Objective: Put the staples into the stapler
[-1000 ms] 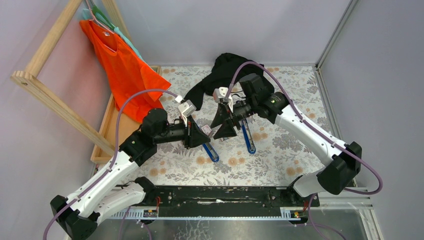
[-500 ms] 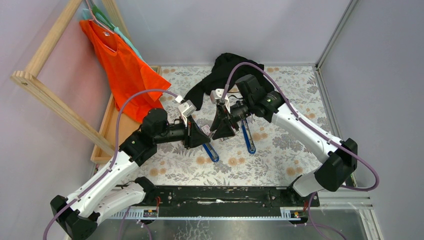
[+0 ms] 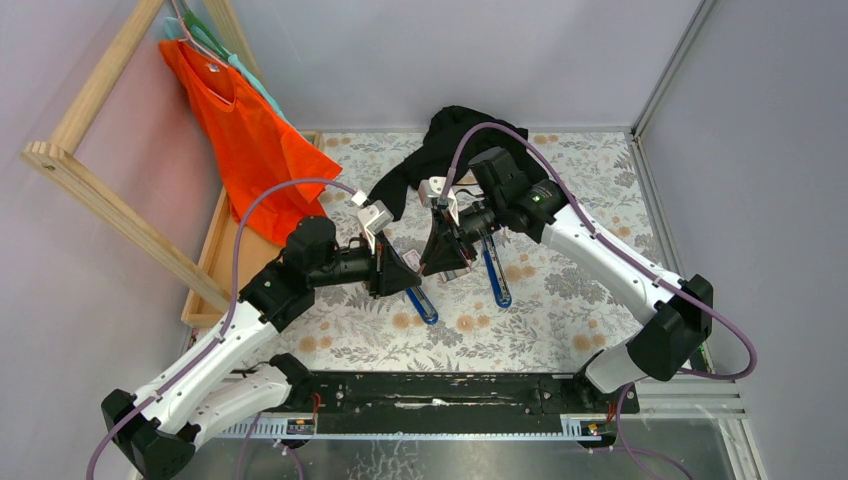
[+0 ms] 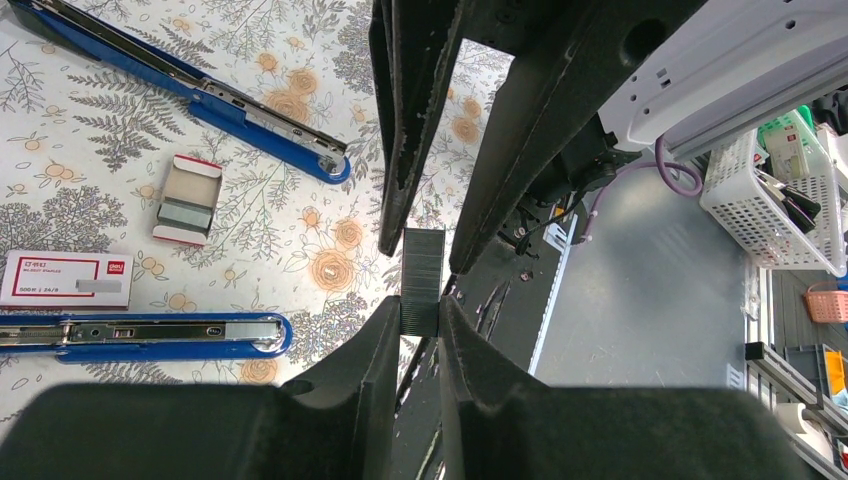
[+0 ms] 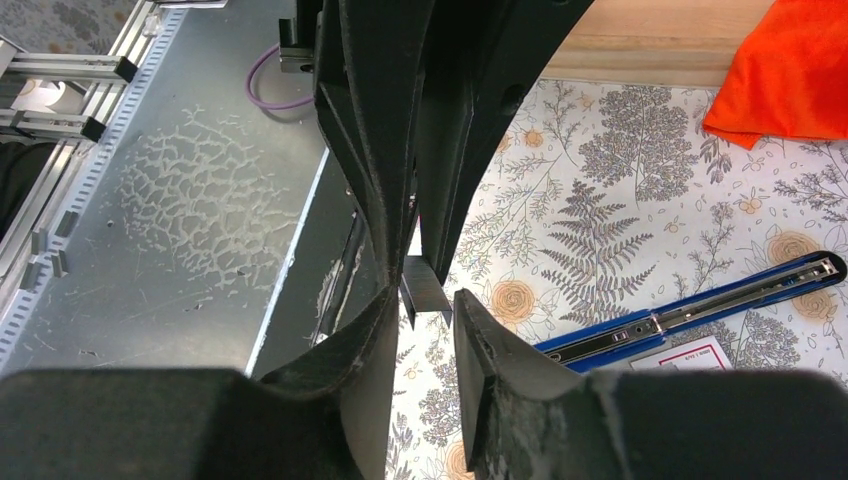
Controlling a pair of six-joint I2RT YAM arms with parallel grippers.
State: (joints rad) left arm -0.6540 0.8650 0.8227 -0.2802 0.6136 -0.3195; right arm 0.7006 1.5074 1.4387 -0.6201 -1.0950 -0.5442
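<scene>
Mid-air, left pincer opposite right pincer.

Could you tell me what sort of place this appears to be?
Probably a robotics lab test cell: grey panel walls in an aluminium frame, a floral-patterned tablecloth, and a white plastic basket of supplies nearby.

The black left gripper and black right gripper meet tip to tip around a grey staple strip, closing that gap. A long blue stapler lies beneath, another blue stapler beside; bare floral tablecloth nearer.
</scene>
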